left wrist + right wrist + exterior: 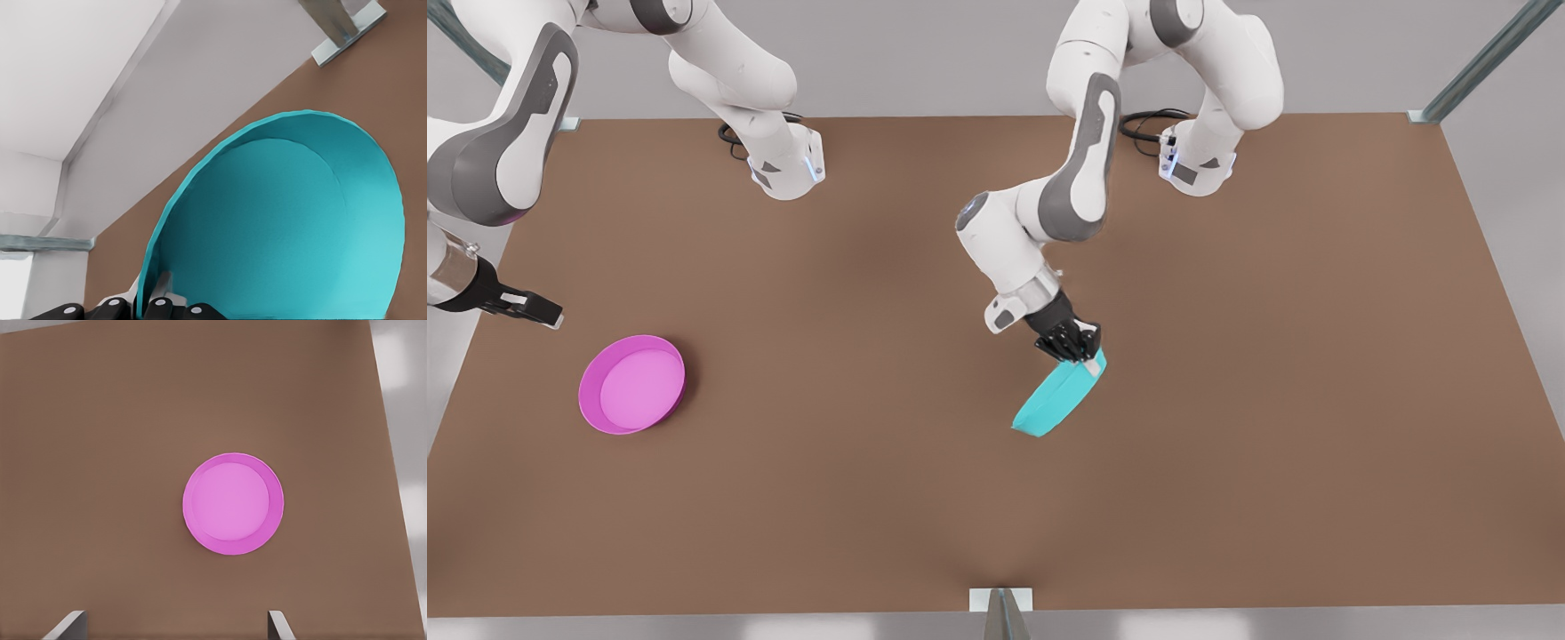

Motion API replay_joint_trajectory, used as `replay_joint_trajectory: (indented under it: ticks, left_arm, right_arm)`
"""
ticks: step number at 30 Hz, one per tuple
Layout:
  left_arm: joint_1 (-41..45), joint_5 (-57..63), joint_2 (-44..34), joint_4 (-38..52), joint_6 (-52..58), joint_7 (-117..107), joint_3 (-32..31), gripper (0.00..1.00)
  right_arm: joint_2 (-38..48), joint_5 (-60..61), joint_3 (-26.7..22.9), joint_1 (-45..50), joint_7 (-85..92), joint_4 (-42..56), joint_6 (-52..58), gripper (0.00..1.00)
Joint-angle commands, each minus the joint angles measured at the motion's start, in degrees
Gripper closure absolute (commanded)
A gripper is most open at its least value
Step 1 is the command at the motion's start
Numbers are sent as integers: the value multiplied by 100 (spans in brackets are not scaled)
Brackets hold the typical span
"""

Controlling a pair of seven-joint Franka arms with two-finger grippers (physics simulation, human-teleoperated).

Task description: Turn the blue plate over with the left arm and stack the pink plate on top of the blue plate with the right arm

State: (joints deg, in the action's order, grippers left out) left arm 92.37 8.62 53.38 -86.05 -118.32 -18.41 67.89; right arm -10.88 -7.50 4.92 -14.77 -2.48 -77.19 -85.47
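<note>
brown table [996,516]: left fingers [1089,356] pinch tilted blue plate [1054,404].

A broad brown table [871,498] with a plain matte top takes up most of the front view. Pale grey floor [960,62] lies beyond its far edge and along both sides. Slanted metal posts [1485,62] rise from small brackets at the far corners, and another bracket [1000,599] sits at the middle of the near edge. The light is soft and even, with faint shadows.
</note>
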Motion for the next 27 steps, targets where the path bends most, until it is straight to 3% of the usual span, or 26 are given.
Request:
replay_joint_trajectory:
  ticks: [1, 9, 14, 16, 27]
  left_arm:
    - [194, 1308, 173, -219, -762, -5268, -4, 79]
    - [281, 3313, 709, -430, -666, -8863, -690, 79]
    - [264, 4595, 1043, -474, -94, -10155, -988, 79]
    - [229, 5228, 1061, -632, 345, -10973, -1384, 79]
    - [70, 5536, 1201, -597, 908, -11395, -2078, 79]
  right_arm:
    - [6, 3, 1, 0, 2, 2, 4, 0]
    - [6, 3, 1, 0, 2, 2, 4, 0]
    - [6, 3, 1, 0, 2, 2, 13, 0]
    - [6, 3, 1, 0, 2, 2, 4, 0]
    - [6, 3, 1, 0, 2, 2, 13, 0]
